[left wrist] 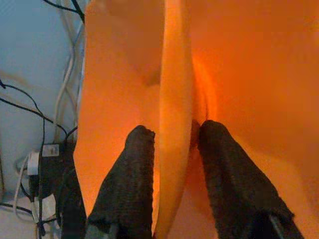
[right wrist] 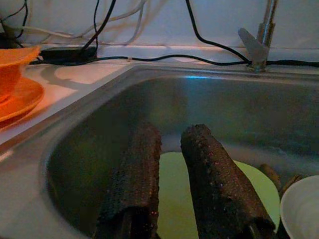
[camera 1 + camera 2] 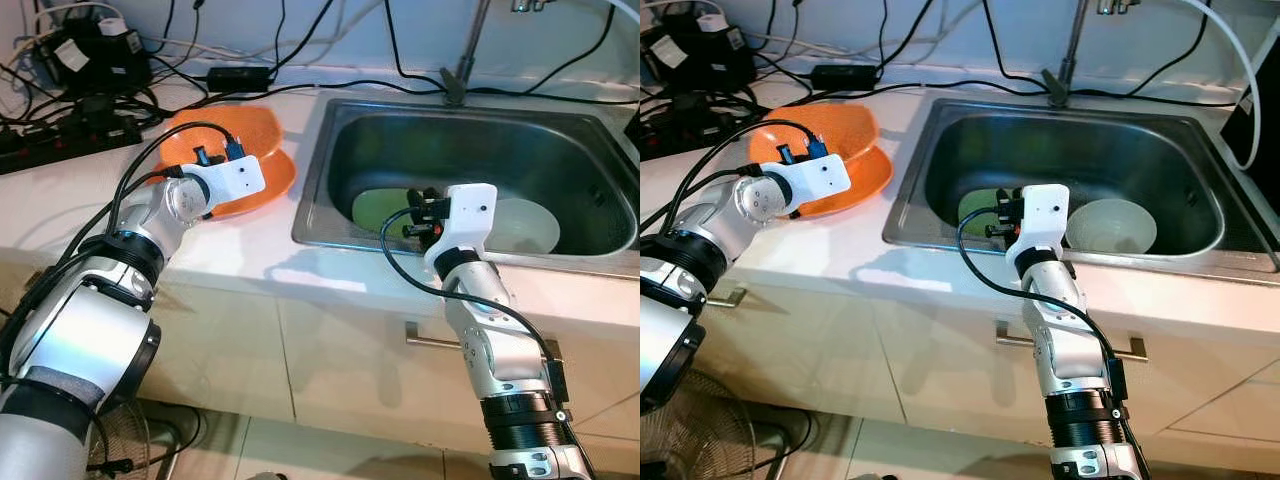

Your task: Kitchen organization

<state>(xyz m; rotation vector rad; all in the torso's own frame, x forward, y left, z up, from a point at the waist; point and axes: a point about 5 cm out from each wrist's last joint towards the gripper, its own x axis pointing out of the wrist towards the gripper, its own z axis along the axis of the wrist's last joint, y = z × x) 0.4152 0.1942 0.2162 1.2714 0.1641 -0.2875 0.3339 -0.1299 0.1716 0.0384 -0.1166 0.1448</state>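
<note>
Reaching forward, left gripper pinches orange bowl — rim.

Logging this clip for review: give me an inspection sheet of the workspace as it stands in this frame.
Surface: pale counter with a steel sink set in it.
Job's things: orange bowl on an orange plate on the counter; green plate and white bowl in the sink.
Clutter: black boxes and tangled cables at the back left of the counter.
Grippers: left gripper has a finger on each side of the orange bowl's rim; right gripper hangs over the sink above the green plate, holding nothing.
Cables: black leads across the back of the counter; power strip and plugs at far left.
Surroundings: tap behind the sink, cabinet fronts below, fan on the floor.
</note>
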